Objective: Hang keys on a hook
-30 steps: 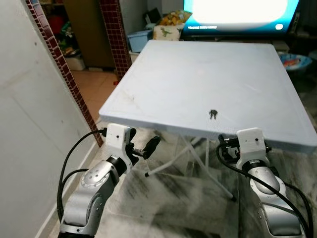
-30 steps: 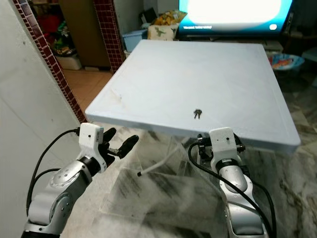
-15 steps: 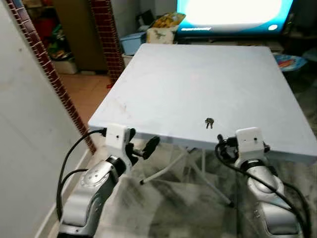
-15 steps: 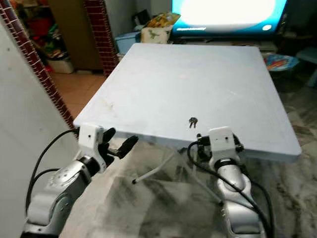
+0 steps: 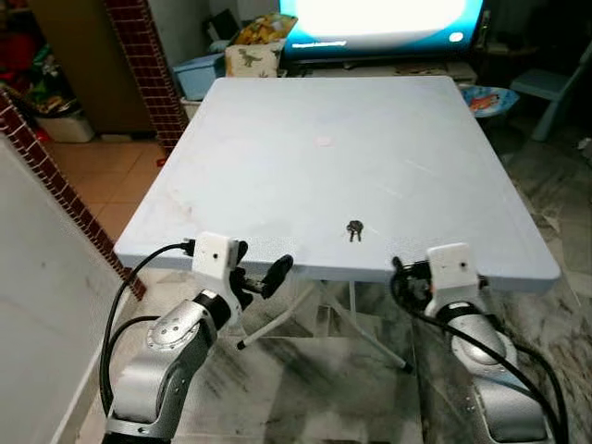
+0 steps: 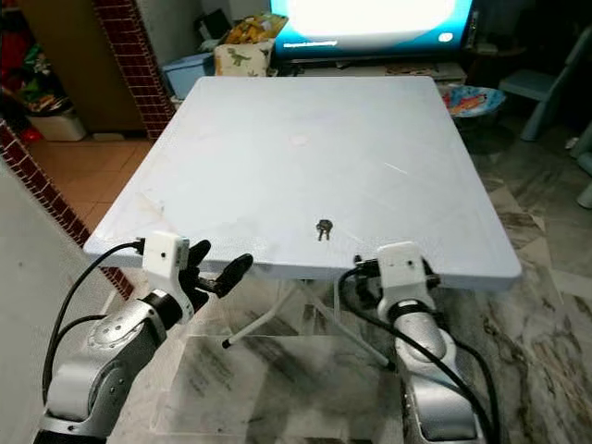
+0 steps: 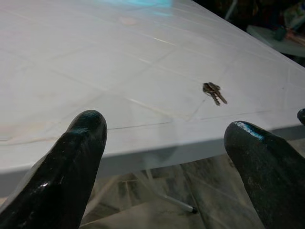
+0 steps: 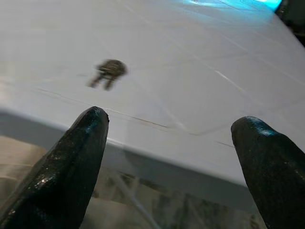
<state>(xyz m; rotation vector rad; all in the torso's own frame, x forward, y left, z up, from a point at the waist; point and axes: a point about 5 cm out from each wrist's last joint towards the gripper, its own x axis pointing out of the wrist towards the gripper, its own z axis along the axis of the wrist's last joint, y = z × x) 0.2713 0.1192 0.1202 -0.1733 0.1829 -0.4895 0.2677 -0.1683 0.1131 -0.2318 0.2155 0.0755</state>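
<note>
A small bunch of dark keys (image 5: 353, 230) lies flat on the pale blue-white folding table (image 5: 277, 157), close to its near edge. My left gripper (image 5: 264, 275) hangs open just in front of that edge, left of the keys, its black fingers (image 7: 71, 162) wide apart with nothing between them. In the left wrist view the keys (image 7: 214, 92) lie ahead on the tabletop. My right gripper (image 8: 171, 157) is open too, held low at the table's near edge right of the keys (image 8: 107, 71). Its white wrist housing (image 5: 450, 268) overlaps the rim in the head view.
A bright TV screen (image 5: 379, 14) stands beyond the table's far side. A red brick pillar (image 5: 139, 65) and a white wall (image 5: 37, 305) are at the left. A blue tub (image 5: 196, 72) and a pale blue chair (image 5: 555, 88) are farther back. The table's metal legs (image 5: 305, 310) cross beneath it on marble floor.
The whole view has swung right and pulled in, so the table is more centred and the left wall takes up less. The keys lie as before. Both grippers have shifted and turned a little.
</note>
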